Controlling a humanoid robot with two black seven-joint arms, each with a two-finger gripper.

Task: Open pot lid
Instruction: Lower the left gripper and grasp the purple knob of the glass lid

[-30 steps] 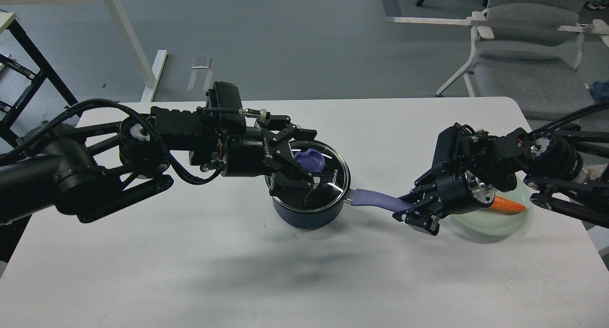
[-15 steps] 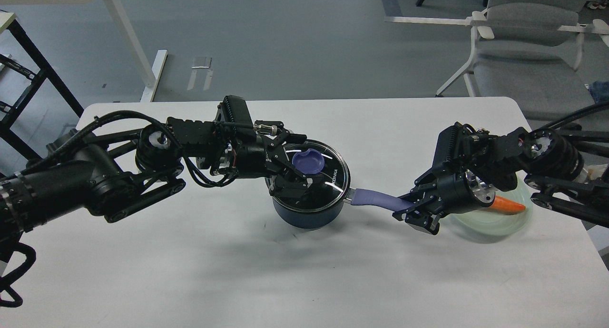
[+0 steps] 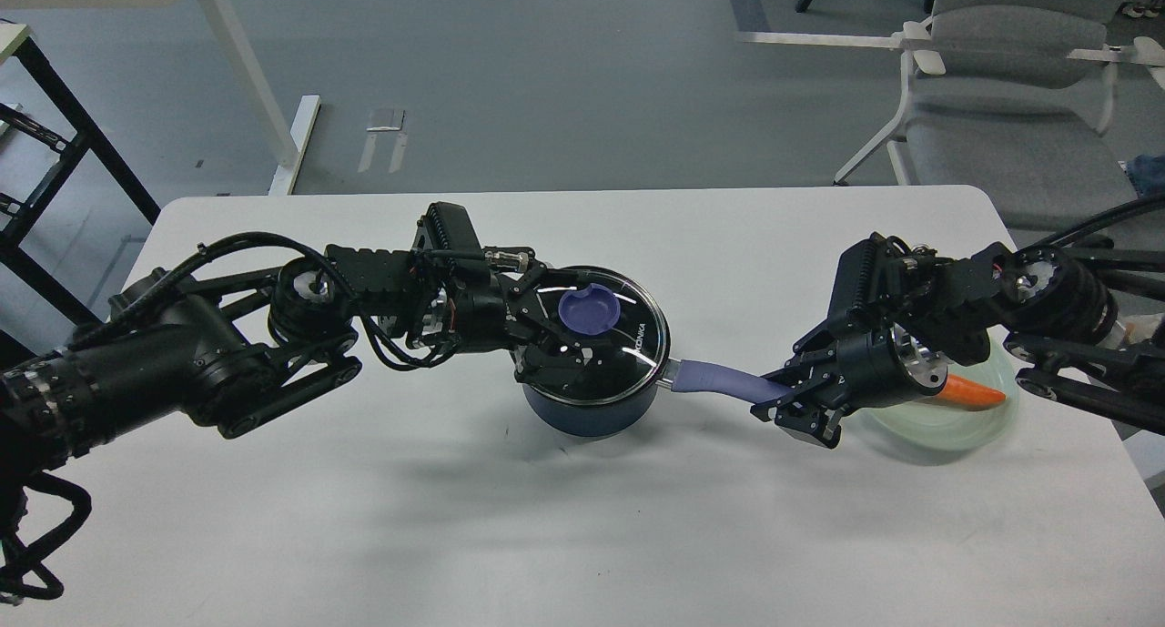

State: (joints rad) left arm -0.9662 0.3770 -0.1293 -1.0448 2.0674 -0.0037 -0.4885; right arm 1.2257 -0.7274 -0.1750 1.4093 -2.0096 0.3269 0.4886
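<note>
A dark blue pot (image 3: 590, 413) is being carried by the white surface (image 3: 546, 536), near its middle, with the glass lid (image 3: 628, 340) sitting flat on the rim. The purple knob (image 3: 590, 308) is being shown at the lid's centre, toward the far side. The left pincer (image 3: 557, 331) is being held low over the left part of the lid, its fingers spread apart, one finger lying near the knob's left edge and the other being kept nearer over the glass; nothing is being gripped between them, and contact with the knob cannot be told. The pot's purple handle (image 3: 719, 379) is being pointed to the right, and its far end is being clamped by the right pincer (image 3: 783, 409), whose fingers are closed on it from both sides. Behind the right pincer, a pale green translucent bowl (image 3: 947, 431) is being partly hidden by the arm, and an orange carrot (image 3: 974, 392) is being seen lying in it. A grey chair (image 3: 1010, 108) is being seen beyond the far right corner of the surface.
</note>
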